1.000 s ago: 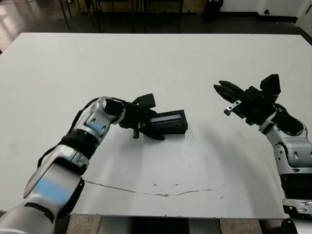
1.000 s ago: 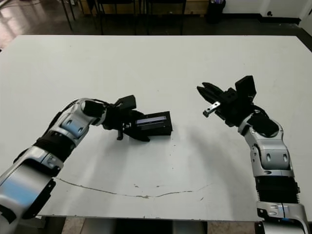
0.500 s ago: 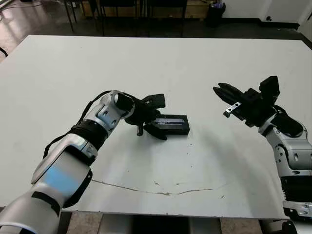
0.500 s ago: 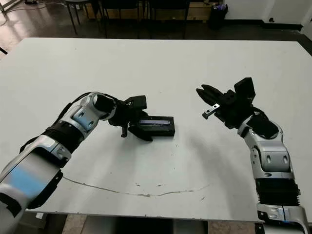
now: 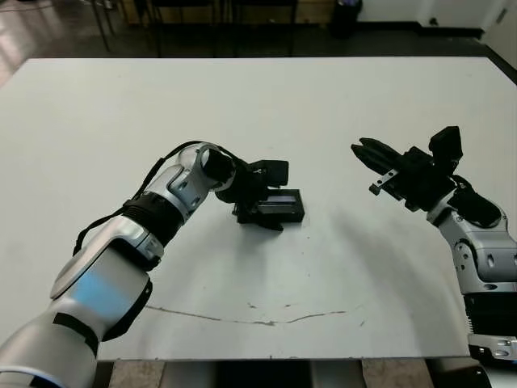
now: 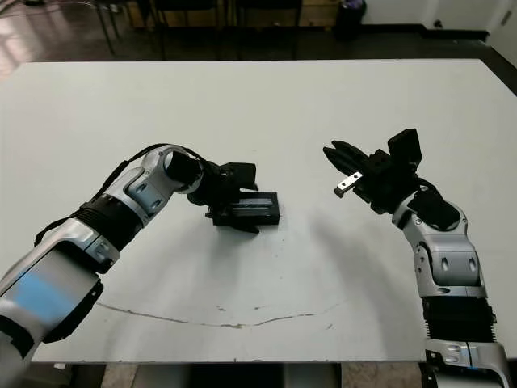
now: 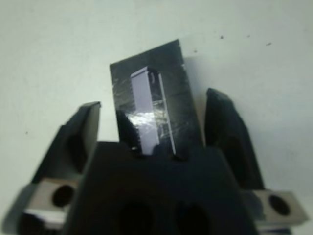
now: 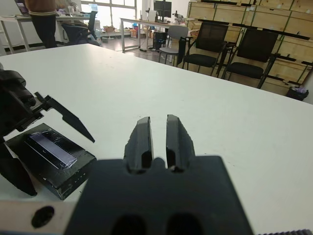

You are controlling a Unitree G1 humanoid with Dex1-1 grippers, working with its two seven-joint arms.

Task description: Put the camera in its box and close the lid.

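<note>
While the left gripper (image 7: 151,147) straddles the closed box (image 5: 281,206) mid-table with fingers spread wide, a nudge could skid it; the right gripper (image 8: 158,139), fingers nearly together, hangs well apart.

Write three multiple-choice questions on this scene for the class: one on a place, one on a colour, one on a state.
1. Where does the black box lie?
A. under the right gripper
B. between the left gripper's fingers
C. at the table's far edge

2. What colour is the table?
A. white
B. green
C. brown

3. How is the right gripper?
A. wide open
B. clamped on the box
C. shut and empty

Answers:
1 B: the left gripper is open, with one finger on each side of the black box.
2 A: the table is plain white.
3 C: the right gripper has its fingers together, with nothing between them, away from the box.
</note>
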